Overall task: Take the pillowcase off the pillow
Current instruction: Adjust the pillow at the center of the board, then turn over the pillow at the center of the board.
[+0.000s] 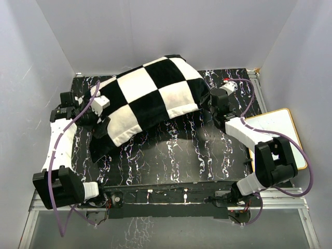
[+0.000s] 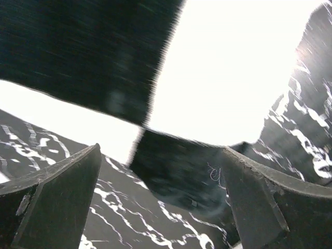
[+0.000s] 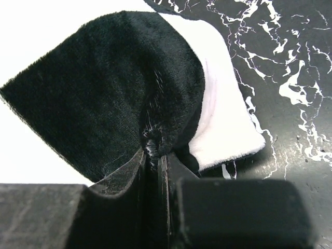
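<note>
**At the right gripper [image 3: 155, 155] tips: thin pinch, slip risk**

It's clenched on a small fold of the black-and-white checkered plush pillowcase [image 1: 150, 101], at that end's corner. The left gripper [image 2: 161, 150] hangs released, fingers spread. The pillowcase's other end is just ahead of them, untouched. The plump off-white pillow isn't visible; I judge it's fully inside.

Risks:
- Plush slides out of that thin pinch on a pull.
- Nothing pins the far end, so the whole bundle likely drags over the black marbled tabletop [image 1: 197, 155] instead of peeling.

Room: bare tabletop on the near side of both hands. A white wall [image 1: 46, 62] is close outboard of the left hand, and the table edge is near outboard of the right.
</note>
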Controlling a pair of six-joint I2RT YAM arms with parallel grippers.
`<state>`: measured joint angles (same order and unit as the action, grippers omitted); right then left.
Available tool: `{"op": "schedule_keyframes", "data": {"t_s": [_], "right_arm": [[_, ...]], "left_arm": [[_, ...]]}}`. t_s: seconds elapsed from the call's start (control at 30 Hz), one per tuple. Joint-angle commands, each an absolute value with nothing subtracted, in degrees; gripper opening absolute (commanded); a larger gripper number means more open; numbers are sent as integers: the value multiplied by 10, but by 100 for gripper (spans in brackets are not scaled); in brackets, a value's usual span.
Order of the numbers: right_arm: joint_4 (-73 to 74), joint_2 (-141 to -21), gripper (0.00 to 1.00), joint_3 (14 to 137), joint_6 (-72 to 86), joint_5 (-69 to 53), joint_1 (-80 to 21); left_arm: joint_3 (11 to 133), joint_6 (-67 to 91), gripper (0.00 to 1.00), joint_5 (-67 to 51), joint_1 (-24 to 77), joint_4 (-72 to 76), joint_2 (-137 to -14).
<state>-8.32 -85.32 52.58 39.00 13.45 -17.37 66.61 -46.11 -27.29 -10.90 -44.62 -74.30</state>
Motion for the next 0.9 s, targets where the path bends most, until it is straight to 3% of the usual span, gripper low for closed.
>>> {"op": "schedule_keyframes", "data": {"t_s": [0.0,0.2,0.4,0.53,0.6,0.67,0.73,0.77,0.87], "right_arm": [[-89,-809,8,531,353,219,-205],[-73,-792,8,540,336,238,-219],[-66,-780,8,540,329,222,-227],[-56,-769,8,544,325,205,-227],[-56,-758,8,546,322,198,-227],[-56,-746,8,547,316,191,-228],[-57,-732,8,552,310,179,-228],[-57,-724,8,555,307,174,-227],[-55,-703,8,575,300,159,-229]], "left_arm": [[629,-549,97,-313,-106,-580,-712],[580,-562,97,-292,-105,-578,-674],[417,-551,97,-139,-105,-343,-614],[394,-537,96,-136,-106,-270,-619],[396,-508,82,-131,-104,-228,-631],[407,-474,59,-111,-104,-181,-639],[432,-445,18,-105,-104,-151,-640],[449,-432,3,-105,-104,-141,-637],[533,-388,0,-122,-104,-155,-626]]}}
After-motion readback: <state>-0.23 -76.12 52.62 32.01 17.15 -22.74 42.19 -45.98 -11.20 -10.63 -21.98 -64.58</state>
